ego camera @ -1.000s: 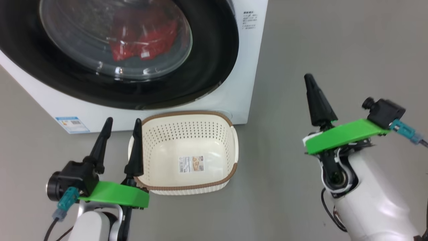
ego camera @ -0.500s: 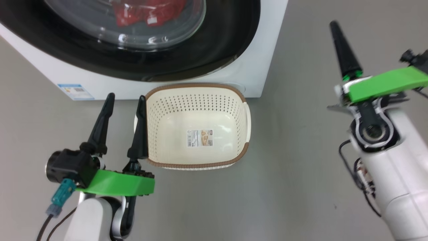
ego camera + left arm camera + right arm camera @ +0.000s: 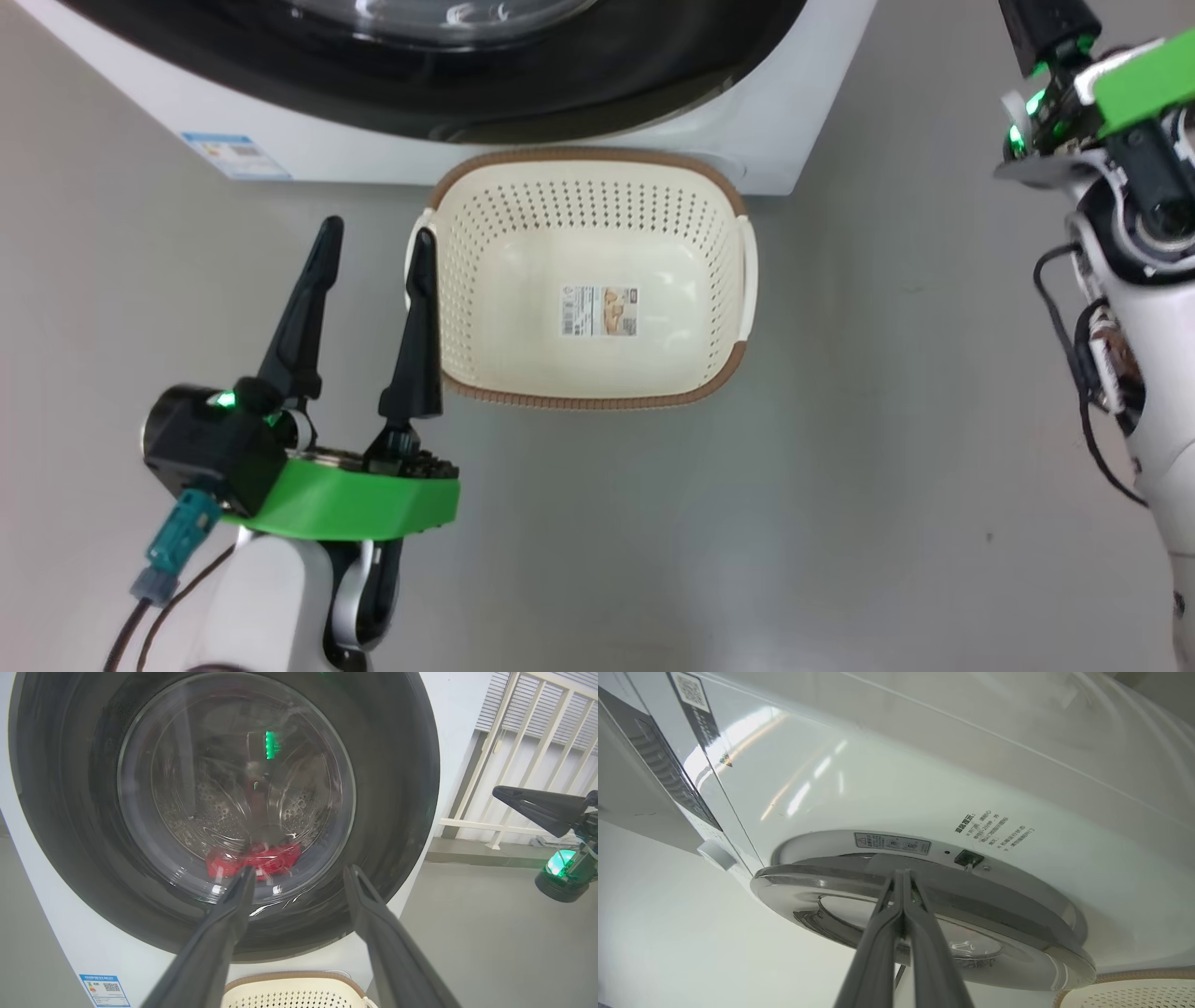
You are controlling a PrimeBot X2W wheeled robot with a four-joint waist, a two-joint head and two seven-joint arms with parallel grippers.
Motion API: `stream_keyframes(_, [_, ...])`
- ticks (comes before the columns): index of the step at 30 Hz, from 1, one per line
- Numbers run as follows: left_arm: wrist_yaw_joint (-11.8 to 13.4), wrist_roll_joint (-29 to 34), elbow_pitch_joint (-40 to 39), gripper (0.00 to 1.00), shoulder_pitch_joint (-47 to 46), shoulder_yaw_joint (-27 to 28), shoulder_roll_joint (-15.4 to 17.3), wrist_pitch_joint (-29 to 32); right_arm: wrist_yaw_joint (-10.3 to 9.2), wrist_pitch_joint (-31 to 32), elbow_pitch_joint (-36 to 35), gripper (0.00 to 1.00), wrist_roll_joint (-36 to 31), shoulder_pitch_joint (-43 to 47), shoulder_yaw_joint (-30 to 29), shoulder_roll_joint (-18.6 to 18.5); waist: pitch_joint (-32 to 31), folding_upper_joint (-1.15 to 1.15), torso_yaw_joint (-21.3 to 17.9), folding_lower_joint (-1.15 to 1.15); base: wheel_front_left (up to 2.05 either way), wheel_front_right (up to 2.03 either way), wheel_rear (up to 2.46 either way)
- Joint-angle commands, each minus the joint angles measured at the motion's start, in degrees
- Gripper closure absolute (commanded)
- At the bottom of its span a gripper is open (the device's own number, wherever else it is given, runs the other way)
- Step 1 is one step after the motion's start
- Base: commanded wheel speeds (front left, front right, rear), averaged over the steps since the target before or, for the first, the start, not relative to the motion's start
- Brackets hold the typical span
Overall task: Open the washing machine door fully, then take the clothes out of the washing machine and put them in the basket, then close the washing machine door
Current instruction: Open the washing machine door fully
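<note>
The washing machine [image 3: 373, 159] stands at the top of the head view, its door [image 3: 60, 812] black-rimmed with a glass bowl. Red clothes [image 3: 254, 858] lie low in the drum behind the glass. The cream basket [image 3: 597, 392] sits empty on the floor against the machine's front. My left gripper [image 3: 373, 233] is open and empty just left of the basket, pointing at the door [image 3: 560, 84]. My right gripper [image 3: 902, 876] is shut and empty, its tips pointing towards the edge of the door's rim [image 3: 1017, 933] beside a small latch slot. The right gripper [image 3: 502, 794] hovers right of the machine.
Grey floor spreads right of the basket and in front of it. A blue sticker [image 3: 233, 154] marks the machine's lower left front. A white railing [image 3: 514, 742] stands behind, right of the machine. The basket rim [image 3: 1125, 980] lies just below the door.
The head camera has tilted down, so machine and basket sit higher in the picture. My right arm has moved towards the machine's right side. The left gripper stays open beside the basket.
</note>
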Motion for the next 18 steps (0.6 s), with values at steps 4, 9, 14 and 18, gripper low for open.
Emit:
stream_keyframes(4, [0.7,-0.8,-2.4,0.00,-1.9,0.9,1.3,-0.3,0.03,4.0,-0.2,1.00,2.1,-3.3,-0.1,-0.2,3.2,0.00,1.9,0.00,0.00,0.00,0.00])
stream_keyframes(9, [0.9,-1.6,-2.7,0.00,-3.0,-0.6,1.3,-0.3,0.03,10.1,1.7,1.00,5.5,-7.0,-1.0,-0.3,5.4,0.00,2.8,0.00,0.00,0.00,0.00])
stream_keyframes(14, [1.0,-1.5,-2.8,0.00,-4.7,-2.7,1.3,-0.3,0.03,14.7,3.5,1.00,7.9,-10.9,-2.3,-0.8,7.7,0.00,3.6,0.00,0.00,0.00,0.00])
stream_keyframes(18, [1.4,-2.0,-3.3,0.00,-5.8,-4.1,1.3,-0.3,0.03,17.1,5.0,1.00,8.0,-13.4,-2.4,-1.3,9.1,0.00,4.3,0.00,0.00,0.00,0.00])
